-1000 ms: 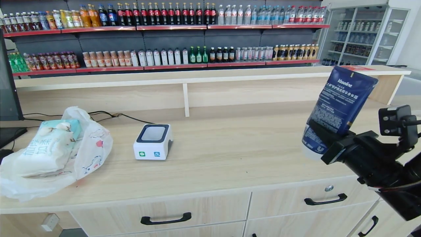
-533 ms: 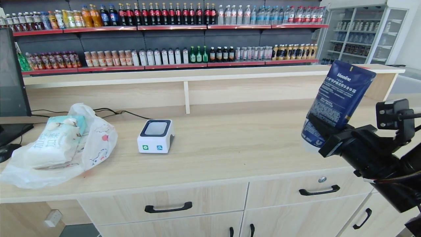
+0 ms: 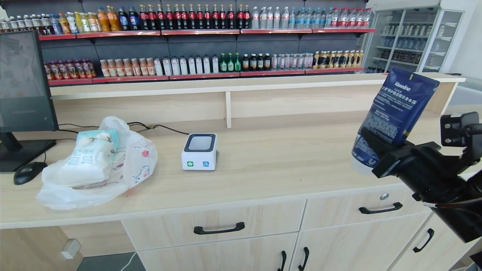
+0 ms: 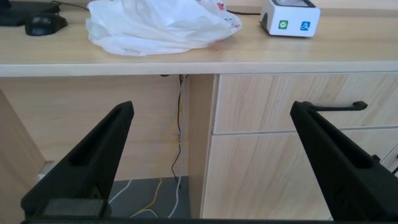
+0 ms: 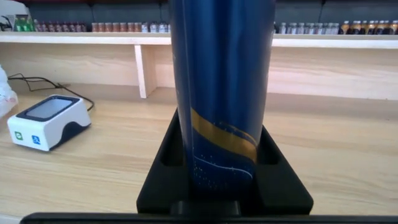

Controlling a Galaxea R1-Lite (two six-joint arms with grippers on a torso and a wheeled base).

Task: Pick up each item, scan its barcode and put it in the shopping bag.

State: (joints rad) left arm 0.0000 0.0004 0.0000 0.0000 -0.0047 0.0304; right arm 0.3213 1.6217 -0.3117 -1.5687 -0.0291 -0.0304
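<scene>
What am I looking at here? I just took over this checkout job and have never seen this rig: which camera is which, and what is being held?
It is a two-armed robot at a shop counter. The wide picture comes from a camera on its head, looking down. The other two come from cameras on its wrists, one per arm. The right claw is shut on a blue tube, raised over the counter's right end. The left claw is open and empty, low in front of the drawers. On the counter sit a white scanner, a shopping bag holding a tissue pack, a monitor and a mouse.
</scene>
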